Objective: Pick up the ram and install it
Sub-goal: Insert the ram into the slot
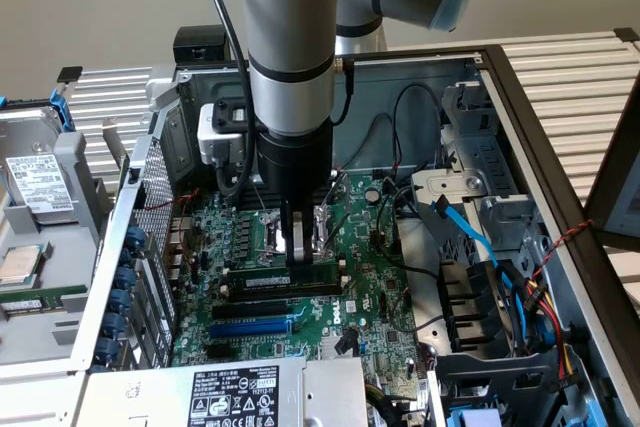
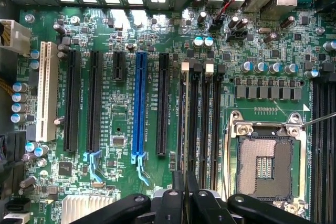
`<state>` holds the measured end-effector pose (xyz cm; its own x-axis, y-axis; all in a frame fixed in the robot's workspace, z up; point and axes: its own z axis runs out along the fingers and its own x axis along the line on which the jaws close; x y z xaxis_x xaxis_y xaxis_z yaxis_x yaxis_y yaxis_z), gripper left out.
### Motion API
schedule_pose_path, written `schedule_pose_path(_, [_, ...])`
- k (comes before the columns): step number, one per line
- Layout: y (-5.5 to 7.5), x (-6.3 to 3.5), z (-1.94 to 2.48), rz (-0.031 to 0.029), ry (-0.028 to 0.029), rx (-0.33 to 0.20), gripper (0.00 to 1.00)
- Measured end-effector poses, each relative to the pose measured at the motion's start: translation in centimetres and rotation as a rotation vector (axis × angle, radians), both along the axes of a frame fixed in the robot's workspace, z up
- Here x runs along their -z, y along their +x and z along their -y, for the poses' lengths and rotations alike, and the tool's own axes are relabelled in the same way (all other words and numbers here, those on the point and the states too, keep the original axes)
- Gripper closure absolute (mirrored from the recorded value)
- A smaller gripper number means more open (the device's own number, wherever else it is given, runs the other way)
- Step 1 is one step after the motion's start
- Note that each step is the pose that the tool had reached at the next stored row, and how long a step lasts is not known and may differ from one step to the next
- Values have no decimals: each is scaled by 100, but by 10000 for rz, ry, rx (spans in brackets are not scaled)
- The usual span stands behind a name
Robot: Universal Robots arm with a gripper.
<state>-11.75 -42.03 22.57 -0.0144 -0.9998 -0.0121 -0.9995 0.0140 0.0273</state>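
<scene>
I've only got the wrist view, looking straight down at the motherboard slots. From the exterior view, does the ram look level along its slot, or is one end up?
Observer: The ram looks about level; the gripper holds it off its middle, toward the exterior view's right.
Operator: Any cable near the arm?
Observer: A blue cable runs beside the motherboard on the exterior view's right, apart from the gripper.
Operator: Anything outside the case?
Observer: A hard drive lies outside the case, on the exterior view's left.
</scene>
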Motion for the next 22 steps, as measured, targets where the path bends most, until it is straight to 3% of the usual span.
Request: schedule_pose_path(22, [3, 0, 0, 0, 0, 1, 87])
